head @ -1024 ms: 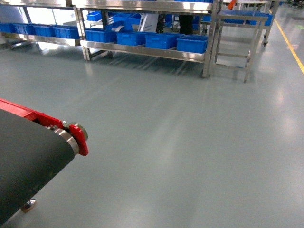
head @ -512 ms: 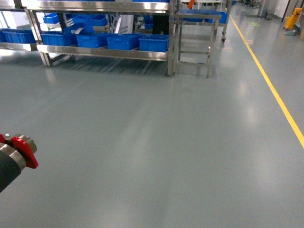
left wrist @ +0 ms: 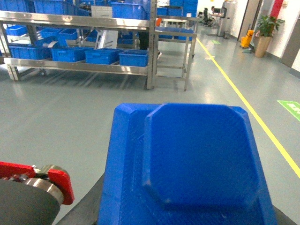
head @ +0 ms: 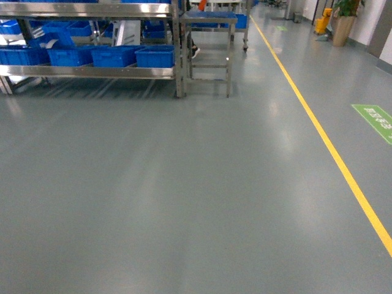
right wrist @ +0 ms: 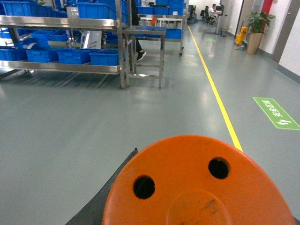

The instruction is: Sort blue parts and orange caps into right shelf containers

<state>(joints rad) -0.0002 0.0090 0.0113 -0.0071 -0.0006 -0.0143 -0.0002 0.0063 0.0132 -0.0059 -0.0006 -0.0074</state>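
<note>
**Floor, shelving and held parts: condition at inspection**

Grey floor [head: 184, 184] across most of the head view, glossy, with a yellow line [head: 318, 131] running from far centre to the near right and a green floor marking [head: 375, 119] at the right edge. Steel shelving [head: 92, 71] at upper left, with a smaller steel table [head: 208, 37] just beside its right end. Blue crates [head: 154, 56] in a row on the lower shelf, more behind and above; well apart from the robot.

Left wrist view filled at the bottom by a blue part [left wrist: 187, 164], flat-topped with chamfered corners, directly ahead of the camera. Red bracket [left wrist: 61, 183] with a metal roller at lower left.

Right wrist view filled at the bottom by an orange cap [right wrist: 197, 187], round, with two dark holes in its face.

Both grippers are partly open, most likely each on its held part. Potted plant [right wrist: 255, 28] at far right, beside the wall.
</note>
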